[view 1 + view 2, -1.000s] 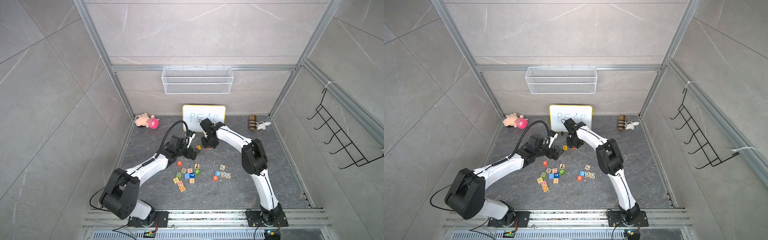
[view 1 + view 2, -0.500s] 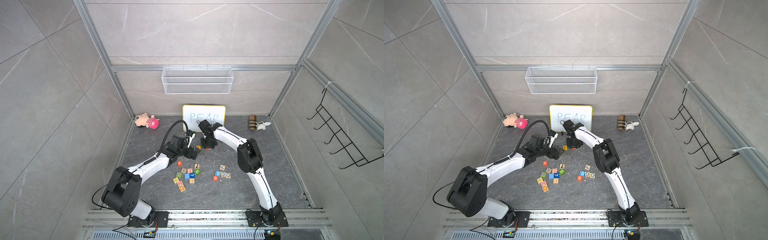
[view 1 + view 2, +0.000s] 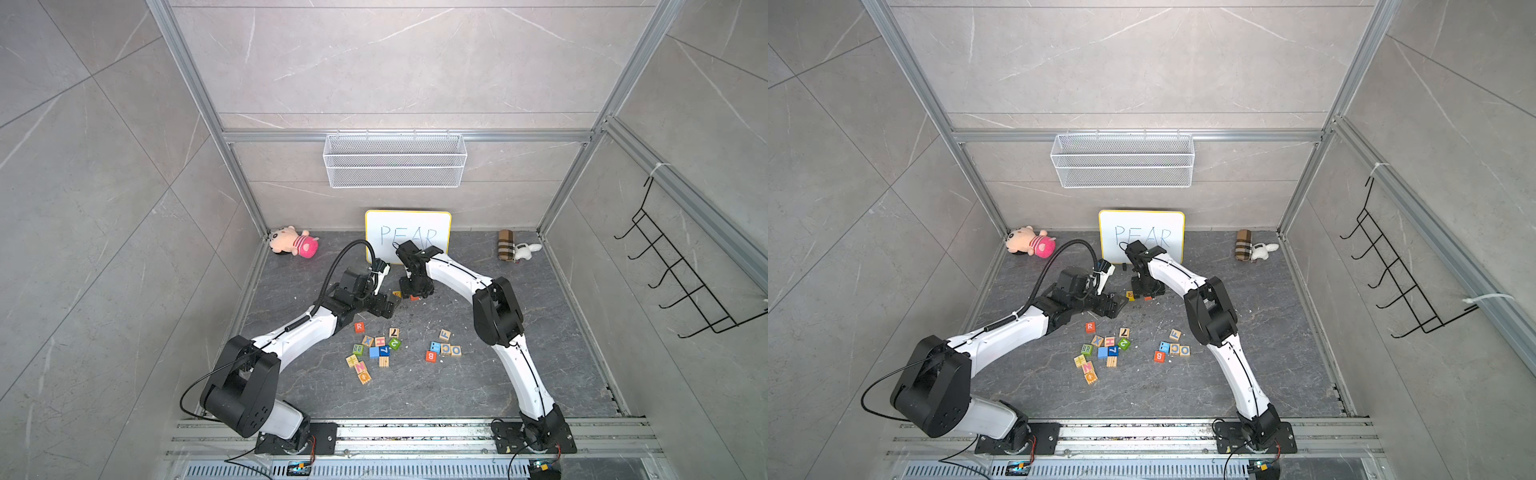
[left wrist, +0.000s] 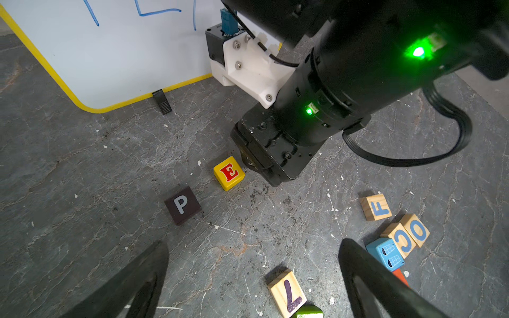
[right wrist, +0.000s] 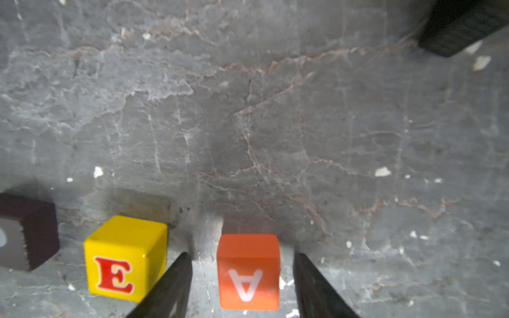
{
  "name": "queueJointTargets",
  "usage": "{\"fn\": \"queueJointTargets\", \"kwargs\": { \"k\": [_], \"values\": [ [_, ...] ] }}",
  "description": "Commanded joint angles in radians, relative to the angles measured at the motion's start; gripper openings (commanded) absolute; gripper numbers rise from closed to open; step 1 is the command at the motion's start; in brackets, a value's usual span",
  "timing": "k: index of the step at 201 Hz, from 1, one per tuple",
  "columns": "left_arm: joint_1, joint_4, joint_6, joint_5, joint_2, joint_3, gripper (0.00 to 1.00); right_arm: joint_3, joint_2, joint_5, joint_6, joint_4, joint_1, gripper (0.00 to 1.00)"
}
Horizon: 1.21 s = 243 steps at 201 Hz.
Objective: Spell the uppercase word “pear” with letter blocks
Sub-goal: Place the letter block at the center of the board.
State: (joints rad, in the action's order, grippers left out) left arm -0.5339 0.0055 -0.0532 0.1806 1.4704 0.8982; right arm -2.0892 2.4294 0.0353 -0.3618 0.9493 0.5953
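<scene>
Worked over a dark counter [image 3: 415, 386], matt and stone-like, veined with pale and rusty cracks, flecked with white chips. Faced a glossy whiteboard [image 3: 407, 232] with a yellow rim, propped beyond both sets of fingers, lettered PEAR in blue.

Held the left fingers [image 4: 137, 275] wide and empty above bare counter. Set the right fingers [image 5: 170, 286] part-way apart astride the A block [image 5: 248, 272], with a sliver of counter showing on either side, so gripping nothing.

Judged the step as letting the A go in third place. Best finished by lifting straight up without narrowing, given the E block [image 5: 124, 261] just outside one right finger and easy to knock. Noted the white A reading the opposite way up from the red E; probably worth a turn before moving on.

Found the P block [image 4: 183, 205] beyond the E, all three in a loose row with gaps, ahead of the left fingers. Spotted the R block [image 3: 359, 327] near the left fingers, on the side away from the whiteboard, at the edge of the loose heap and not yet in the row.

Took all four for small painted cubes with softened edges: A matt orange-red, E glossy yellow, P dark and dull, R orange-red with a white letter. Likely light, and quick to slide.
</scene>
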Motion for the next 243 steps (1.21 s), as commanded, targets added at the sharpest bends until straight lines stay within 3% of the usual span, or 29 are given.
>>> {"fn": "queueJointTargets", "kwargs": {
  "k": [1,66,243],
  "values": [
    [0.005,0.016,0.002,-0.013,-0.036,0.011,0.99,0.036,-0.019,0.035,0.003,0.015,0.009,0.65],
    [0.005,0.019,0.006,-0.001,-0.037,0.013,0.99,0.083,-0.052,0.118,-0.014,0.025,0.006,0.69],
    [0.005,0.017,0.006,-0.001,-0.052,0.002,0.99,0.190,-0.140,0.165,0.014,-0.011,-0.085,0.68]
  ]
}}
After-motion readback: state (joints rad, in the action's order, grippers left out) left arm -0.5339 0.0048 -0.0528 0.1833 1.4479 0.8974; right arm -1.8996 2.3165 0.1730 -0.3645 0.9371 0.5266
